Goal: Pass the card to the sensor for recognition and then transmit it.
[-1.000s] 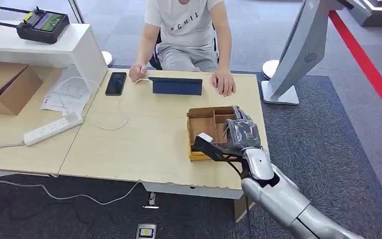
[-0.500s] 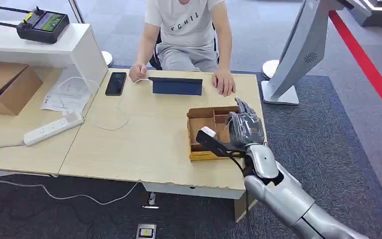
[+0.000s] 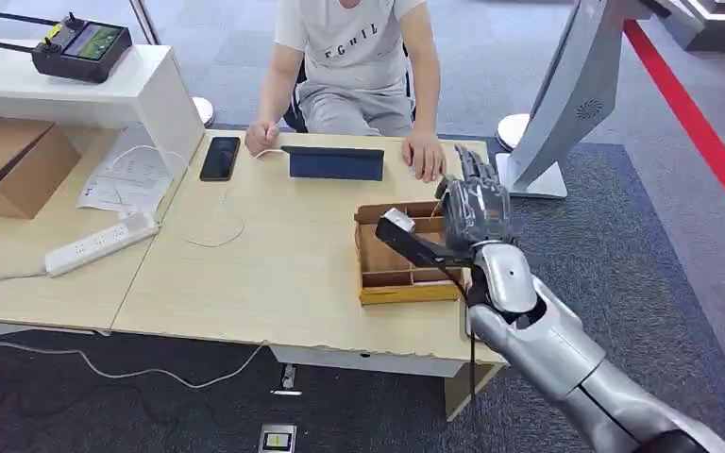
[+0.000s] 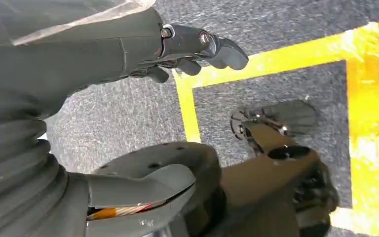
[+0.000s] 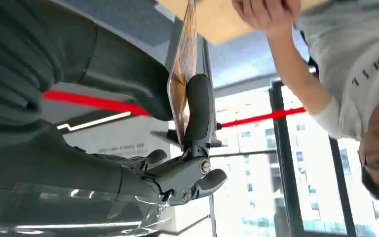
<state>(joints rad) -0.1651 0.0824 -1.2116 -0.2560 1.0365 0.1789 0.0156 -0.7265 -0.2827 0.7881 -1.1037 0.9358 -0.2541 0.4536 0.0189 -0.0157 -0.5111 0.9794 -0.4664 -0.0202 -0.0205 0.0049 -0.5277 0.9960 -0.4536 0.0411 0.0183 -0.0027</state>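
Note:
My right hand [image 3: 473, 209] hangs above the far right corner of the compartmented wooden box [image 3: 406, 294], close to the person's hand [image 3: 427, 157] on the table. In the right wrist view a thin orange-brown card [image 5: 179, 74] stands edge-on, pinched between the thumb [image 5: 198, 111] and the dark fingers of my right hand [image 5: 128, 84]. A dark flat sensor panel [image 3: 336, 163] stands on the table in front of the person. My left hand [image 4: 177, 49] hangs over the carpet, fingers apart from the thumb, holding nothing.
A person in a white shirt [image 3: 354, 42] sits across the table. A black phone [image 3: 219, 158] with a white cable, a power strip [image 3: 100, 244], a cardboard box [image 3: 9, 160] and a controller [image 3: 80, 44] lie to the left. A white kiosk stand [image 3: 566, 94] rises at the right.
My right hand has risen out of the wooden box and moved away from me toward the person, carrying the card.

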